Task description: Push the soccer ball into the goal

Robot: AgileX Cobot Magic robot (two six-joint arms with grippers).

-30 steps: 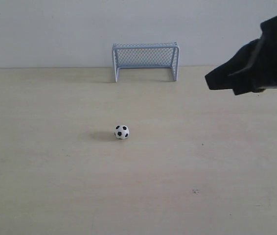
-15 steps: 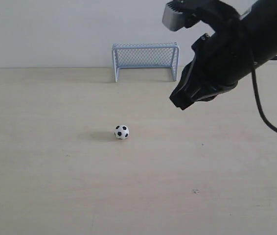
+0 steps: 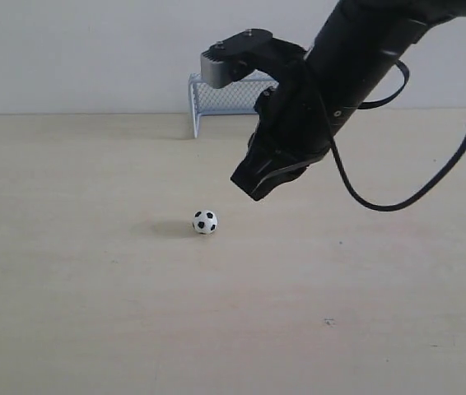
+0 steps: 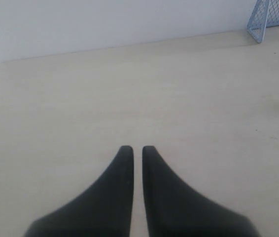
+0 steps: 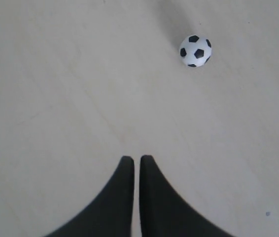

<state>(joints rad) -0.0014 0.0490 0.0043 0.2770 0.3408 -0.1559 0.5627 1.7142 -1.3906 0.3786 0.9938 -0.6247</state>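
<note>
The soccer ball (image 3: 205,222) lies alone on the pale wooden table, well in front of the goal (image 3: 208,99); the right arm hides the goal's right half. My right gripper (image 3: 251,186) hangs shut above the table, a little right of the ball and higher, touching nothing. The right wrist view shows the ball (image 5: 195,50) ahead of the shut right gripper (image 5: 136,159) and off to one side. My left gripper (image 4: 134,148) is shut and empty over bare table, with a corner of the goal (image 4: 272,17) at that picture's edge. It is out of the exterior view.
A white wall (image 3: 76,49) rises right behind the goal at the table's back edge. A black cable (image 3: 381,204) loops down from the right arm. A small dark speck (image 3: 328,322) marks the table near the front.
The right arm has swung in from the right edge toward the middle and lower, ending near the ball and covering part of the goal. The ball has not moved.
</note>
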